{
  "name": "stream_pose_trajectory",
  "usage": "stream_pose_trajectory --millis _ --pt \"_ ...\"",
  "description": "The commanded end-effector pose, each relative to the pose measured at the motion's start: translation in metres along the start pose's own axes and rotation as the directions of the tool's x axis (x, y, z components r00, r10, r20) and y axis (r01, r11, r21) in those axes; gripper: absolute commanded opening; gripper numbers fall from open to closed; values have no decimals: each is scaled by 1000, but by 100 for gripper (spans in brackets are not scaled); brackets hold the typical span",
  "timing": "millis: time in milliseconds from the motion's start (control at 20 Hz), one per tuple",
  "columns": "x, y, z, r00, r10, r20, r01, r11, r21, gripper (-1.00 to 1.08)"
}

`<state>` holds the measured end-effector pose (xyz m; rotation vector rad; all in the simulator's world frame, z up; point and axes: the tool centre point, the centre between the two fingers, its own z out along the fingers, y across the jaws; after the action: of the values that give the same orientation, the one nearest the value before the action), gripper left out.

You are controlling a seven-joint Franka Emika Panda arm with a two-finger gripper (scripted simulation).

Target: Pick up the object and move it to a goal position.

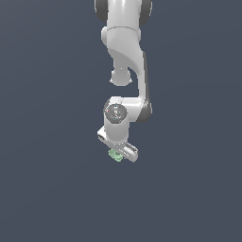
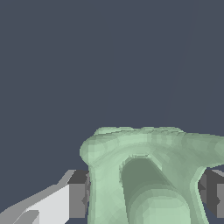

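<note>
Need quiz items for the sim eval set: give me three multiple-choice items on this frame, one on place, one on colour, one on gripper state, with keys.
1. Where is the object in the exterior view?
A. Directly under the gripper
B. Far toward the view's left edge
C. Up beside the arm's base

2. What colour is the object?
A. Red
B. Pale green
C. Yellow

3. How do the fingers stand in the wrist view?
A. Spread wide, nothing between them
B. Against both sides of the object
C. Out of view

Key: A, the green piece peeks out just below the hand. B, both views show pale green. B, a dark pad meets each flank of the object.
</note>
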<state>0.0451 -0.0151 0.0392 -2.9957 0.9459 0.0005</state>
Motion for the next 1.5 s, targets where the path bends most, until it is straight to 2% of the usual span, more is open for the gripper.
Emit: stream_pose_trajectory --millis 0,750,1450 --pt "0 0 0 1000 0 0 0 1000 0 -100" --pt "-13 14 -20 1000 0 0 0 1000 0 -100" --pt "-62 64 -97 1000 0 1 0 1000 2 -100"
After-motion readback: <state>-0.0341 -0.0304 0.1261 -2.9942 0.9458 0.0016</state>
